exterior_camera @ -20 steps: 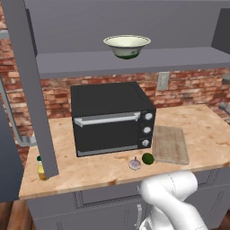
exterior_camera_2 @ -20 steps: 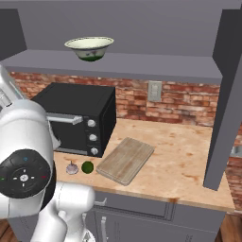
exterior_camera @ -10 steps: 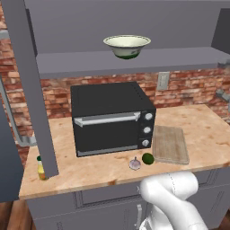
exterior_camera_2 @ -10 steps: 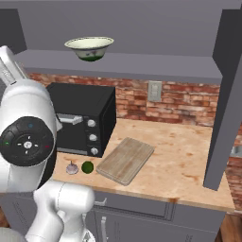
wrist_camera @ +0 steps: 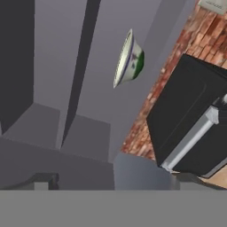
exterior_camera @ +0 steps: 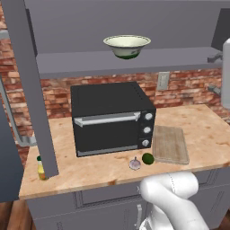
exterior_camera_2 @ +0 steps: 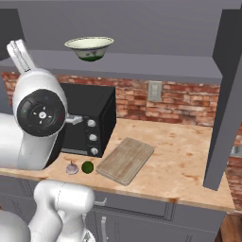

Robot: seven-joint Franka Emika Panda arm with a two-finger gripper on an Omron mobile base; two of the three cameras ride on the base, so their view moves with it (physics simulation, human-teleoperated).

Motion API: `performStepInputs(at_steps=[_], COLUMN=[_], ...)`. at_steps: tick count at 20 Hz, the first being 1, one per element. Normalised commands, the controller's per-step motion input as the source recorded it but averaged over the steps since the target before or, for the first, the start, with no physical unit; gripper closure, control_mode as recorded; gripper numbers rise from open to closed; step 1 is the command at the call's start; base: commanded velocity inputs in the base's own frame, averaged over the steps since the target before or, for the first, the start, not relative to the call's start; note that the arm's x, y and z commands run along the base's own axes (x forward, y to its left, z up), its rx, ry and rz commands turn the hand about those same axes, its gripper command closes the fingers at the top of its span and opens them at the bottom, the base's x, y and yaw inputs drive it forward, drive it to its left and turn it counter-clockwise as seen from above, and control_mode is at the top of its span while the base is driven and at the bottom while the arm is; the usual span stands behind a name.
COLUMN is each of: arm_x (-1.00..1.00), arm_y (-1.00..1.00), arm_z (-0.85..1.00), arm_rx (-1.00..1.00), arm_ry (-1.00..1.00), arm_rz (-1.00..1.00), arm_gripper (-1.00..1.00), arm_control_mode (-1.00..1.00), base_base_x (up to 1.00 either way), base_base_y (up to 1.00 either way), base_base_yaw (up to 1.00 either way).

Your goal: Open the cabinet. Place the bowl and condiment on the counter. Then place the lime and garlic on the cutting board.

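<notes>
The cabinet (exterior_camera: 81,63) stands open. On its shelf sits the cream bowl (exterior_camera: 127,45) (exterior_camera_2: 89,47), above the black oven. In the hand view the bowl (wrist_camera: 129,58) appears rolled on its side, well ahead of my gripper (wrist_camera: 115,179), which is open with nothing between its dark tips. The lime (exterior_camera: 148,158) (exterior_camera_2: 87,167) and the garlic (exterior_camera: 134,163) (exterior_camera_2: 71,168) lie side by side on the counter (exterior_camera: 202,130), just left of the cutting board (exterior_camera: 170,143) (exterior_camera_2: 125,159). The yellow condiment (exterior_camera: 41,168) stands at the counter's left end, beside the open left door.
A black toaster oven (exterior_camera: 112,117) (wrist_camera: 190,119) fills the counter's middle, under the shelf. The open left door (exterior_camera: 29,90) and the open right door (exterior_camera_2: 224,94) jut out over the counter. A brick wall with an outlet (exterior_camera_2: 154,90) is behind. My arm (exterior_camera_2: 40,118) looms at the left.
My arm has swung upward in the right base view, its big joint now higher. The bowl, lime, garlic, condiment and board have not moved.
</notes>
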Motion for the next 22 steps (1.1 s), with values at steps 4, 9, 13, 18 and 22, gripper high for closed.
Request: performStepInputs(at_steps=[4,9,13,18,22], arm_x=[0.33,0.34,0.26,0.22,0.26], arm_y=[0.00,0.00,0.00,0.00,0.00], arm_z=[0.01,0.00,0.00,0.00,0.00], arm_rx=[0.00,0.01,0.00,0.00,0.00], arm_ry=[0.09,0.01,0.00,0.00,0.00], arm_rz=[0.00,-0.01,0.00,0.00,0.00], arm_gripper=[-1.00,-1.00,-1.00,-1.00,-1.00], arm_control_mode=[-1.00,-1.00,-1.00,-1.00,-1.00], base_base_x=[0.00,0.00,0.00,0.00,0.00], base_base_y=[0.00,0.00,0.00,0.00,0.00], base_base_yaw=[0.00,0.00,0.00,0.00,0.00])
